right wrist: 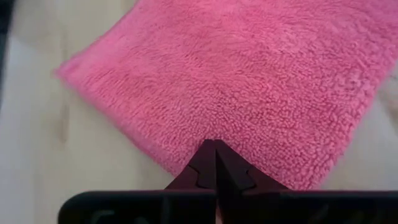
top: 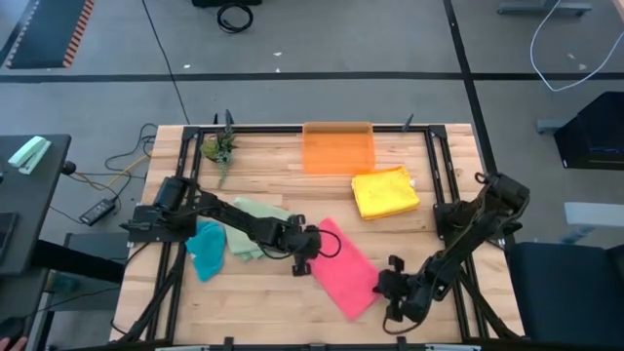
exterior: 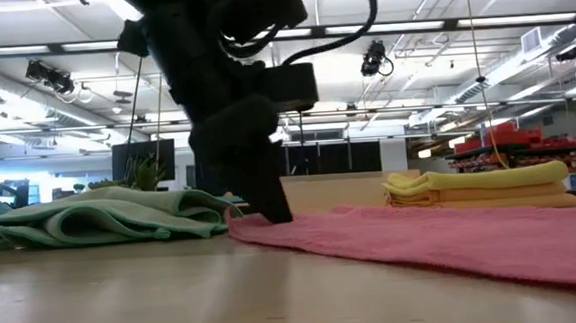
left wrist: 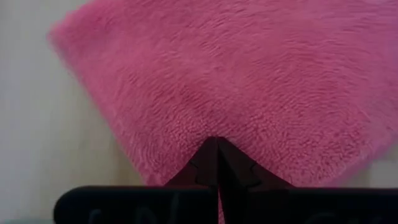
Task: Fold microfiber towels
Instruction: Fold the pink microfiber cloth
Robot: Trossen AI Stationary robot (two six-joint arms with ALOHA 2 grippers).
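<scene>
Wooden slat table [top: 263, 185] inside a black frame, grey shop floor around it, and towels all over the place. Pink towel [top: 343, 267] lies flat and slanted in the middle-front of the table, with both arms on it: left gripper [top: 310, 246] is pinched closed on its far-left edge, right gripper [top: 388, 289] is pinched closed on the near-right edge, and both wrist views show the fingertips meeting right at the pink pile. Yellow towels [top: 385, 192] sit folded in a stack just in front of the orange bin [top: 338, 148], and the sage green towel [top: 252, 228] and teal towel [top: 206, 250] are bunched up under the left arm. My guess at what goes sideways: each pinch looks like it only has a sliver of fluffy edge, so one side could slip out on the lift and the fold ends up crooked. Also the left arm could drag the green pile along. No readable labels or writing anywhere, and I can't spot any tags.
</scene>
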